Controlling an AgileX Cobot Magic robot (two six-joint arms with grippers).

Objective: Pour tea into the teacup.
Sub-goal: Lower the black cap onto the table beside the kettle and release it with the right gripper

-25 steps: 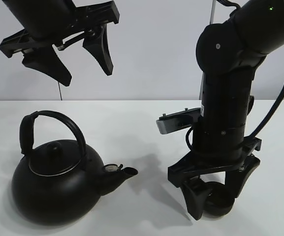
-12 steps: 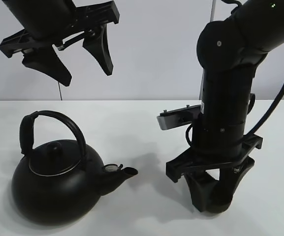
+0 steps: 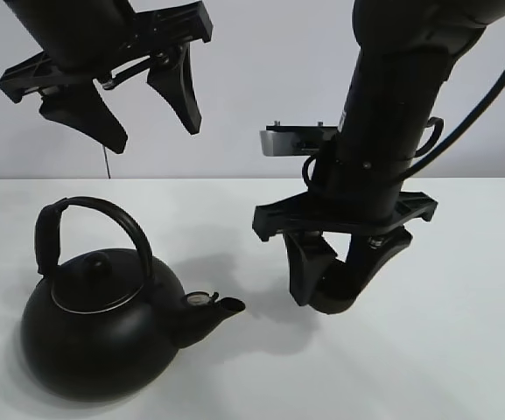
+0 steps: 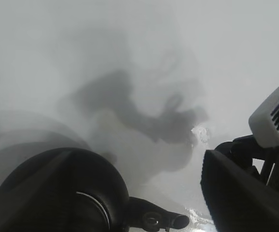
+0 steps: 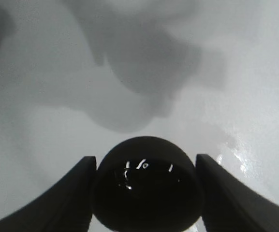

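The black kettle (image 3: 99, 332) with an arched handle stands upright at the table's left, its spout (image 3: 226, 308) pointing right. My left gripper (image 3: 154, 131) hangs open and empty high above it. The left wrist view shows the kettle (image 4: 76, 193), its spout (image 4: 163, 221) and one left finger (image 4: 236, 198). My right gripper (image 3: 335, 282) is shut on the small black teacup (image 3: 331, 299) and holds it above the table, to the right of the spout. In the right wrist view the teacup (image 5: 146, 188) sits between both fingers (image 5: 66, 198), with small glints inside it. No trickle of tea shows.
The white table (image 3: 462, 350) runs under both arms, with a plain pale wall behind. The right arm's shadow (image 3: 234, 289) falls between the kettle and the cup. Part of the right arm (image 4: 274, 121) shows in the left wrist view.
My right gripper has lifted the teacup off the table at the front right and carried it up and left, toward the kettle's spout. The left gripper and the kettle have not moved.
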